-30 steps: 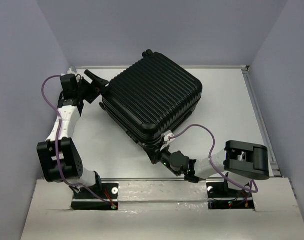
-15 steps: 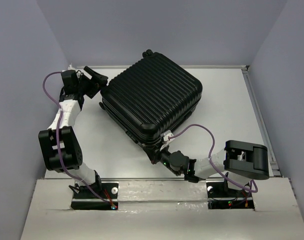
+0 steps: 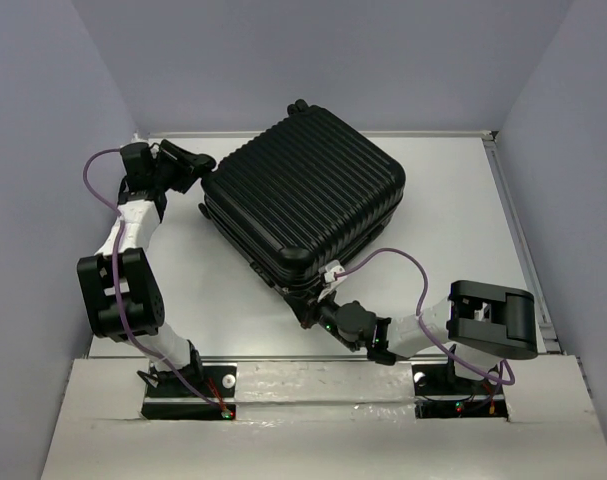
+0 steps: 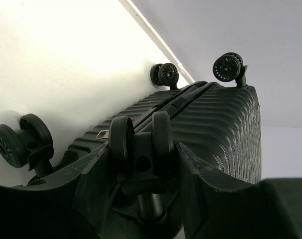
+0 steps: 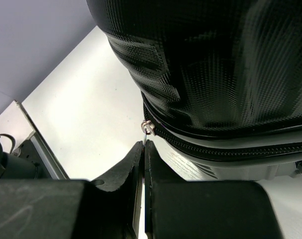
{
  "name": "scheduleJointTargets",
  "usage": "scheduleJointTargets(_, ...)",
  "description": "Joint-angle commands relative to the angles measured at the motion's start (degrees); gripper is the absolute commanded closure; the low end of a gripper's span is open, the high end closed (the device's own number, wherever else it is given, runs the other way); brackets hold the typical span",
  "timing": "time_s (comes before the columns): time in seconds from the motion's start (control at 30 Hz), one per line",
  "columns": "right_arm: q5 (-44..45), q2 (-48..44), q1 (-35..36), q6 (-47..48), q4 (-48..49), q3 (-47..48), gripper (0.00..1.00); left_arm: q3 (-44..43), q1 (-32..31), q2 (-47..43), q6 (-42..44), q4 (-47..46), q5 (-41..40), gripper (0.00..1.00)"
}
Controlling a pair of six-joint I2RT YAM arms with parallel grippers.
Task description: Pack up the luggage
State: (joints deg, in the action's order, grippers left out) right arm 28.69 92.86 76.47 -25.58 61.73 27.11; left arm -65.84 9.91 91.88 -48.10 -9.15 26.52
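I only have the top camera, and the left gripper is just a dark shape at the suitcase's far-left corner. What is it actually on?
Observer: The left gripper straddles one double wheel of the luggage, with a finger on each side. I can't tell if they press on it.
Operator: And the right one, at the near corner?
Observer: The right gripper is shut, with its tips right below the silver zipper pull. I can't tell whether the pull is pinched.
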Motion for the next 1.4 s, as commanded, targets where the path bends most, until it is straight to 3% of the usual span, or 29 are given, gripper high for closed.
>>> scheduleJointTargets(0.0,-5.13,-1.62,1.32,-1.75,0.93,1.01,0.93,2.02,0.02,-2.75,-0.86,-10.88,0.47,0.94)
scheduleJointTargets(0.23,-6.62,-5.4,1.32,-1.93,-5.3,2.85,0.93,9.23,0.02,-9.95,-0.15,-15.72,-3.14,0.94)
scheduleJointTargets(0.33,-12.32,-8.04,-3.94,-3.85,-9.96,4.35,0.93,15.38,0.02,-15.04,-1.03,-17.91,-4.55,0.94)
scheduleJointTargets(0.43,-22.68,-10.24,-10.61,-6.23,-13.91,5.93,0.93,24.57,0.02,-24.42,-3.84,-22.82,-4.9,0.94)
scheduleJointTargets(0.67,-22.54,-14.9,-13.98,-0.79,-26.74,12.78,0.93,46.4,-3.05,-47.29,-3.93,-21.97,-2.71,0.94)
scheduleJointTargets(0.8,-23.5,-11.22,-13.98,-0.43,-27.37,16.03,0.93,53.7,-9.81,-61.09,-4.37,-14.6,-6.56,0.94)
scheduleJointTargets(0.83,-24.63,-7.9,-13.98,-0.78,-27.02,16.82,0.93,55.28,-14.96,-65.81,-5.16,-11.19,-7.88,0.94)
scheduleJointTargets(1.0,-24.91,2.58,-11.52,-0.17,-25.61,23.94,0.93,56.7,-24.49,-74.29,-7.19,-5.54,-12.9,0.94)
scheduleJointTargets(1.1,-20.0,2.34,-11.52,1.41,-28.07,24.05,0.93,54.43,-27.58,-74.74,-4.31,-2.2,-15.26,0.94)
scheduleJointTargets(1.23,-13.49,-9.25,-12.39,1.59,-30.0,15.03,0.93,48.3,-27.58,-72.47,1.05,1.49,-17.99,0.94)
scheduleJointTargets(1.37,-11.9,-24.98,-15.73,-0.69,-35.87,5.16,0.93,43.18,-27.75,-64.12,1.87,-2.1,-12.91,0.94)
